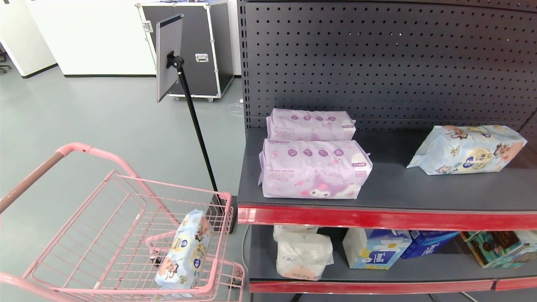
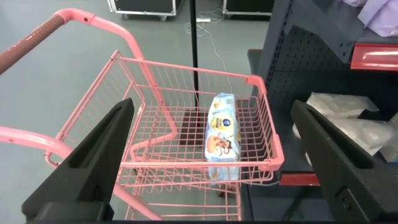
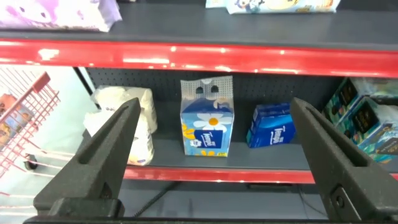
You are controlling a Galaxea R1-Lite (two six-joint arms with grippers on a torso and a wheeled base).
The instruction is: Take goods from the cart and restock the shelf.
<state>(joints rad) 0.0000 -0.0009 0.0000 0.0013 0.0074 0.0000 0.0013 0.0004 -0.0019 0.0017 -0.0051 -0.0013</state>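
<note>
One pack in the pink cart (image 1: pixel 126 218), is that all?

Yes, a single blue pack (image 1: pixel 184 251) printed with cartoon figures. It stands on edge inside the basket, close to the wire wall nearest the shelf (image 1: pixel 377 191), at about seven o'clock in the head view.

What lies on the upper board?

A front purple pack (image 1: pixel 314 174) sits near the middle of the head view. A rear purple pack (image 1: pixel 310 124) lies just behind it, by the pegboard. A second blue pack (image 1: pixel 465 149) lies flat at about three o'clock, well apart from both.

And below?

At about five o'clock, a white pack (image 1: pixel 303 253), a tissue box (image 1: pixel 375 247) and a dark blue box (image 1: pixel 428 243) stand side by side.

How do the fingers stand?

The left gripper (image 2: pixel 212 106) faces the cart with its fingers spread wide, holding nothing. The blue pack shows in the gap, farther ahead. The right gripper (image 3: pixel 215 102) faces the lower board, fingers just as wide and holding nothing, with the tissue box straight ahead.
</note>
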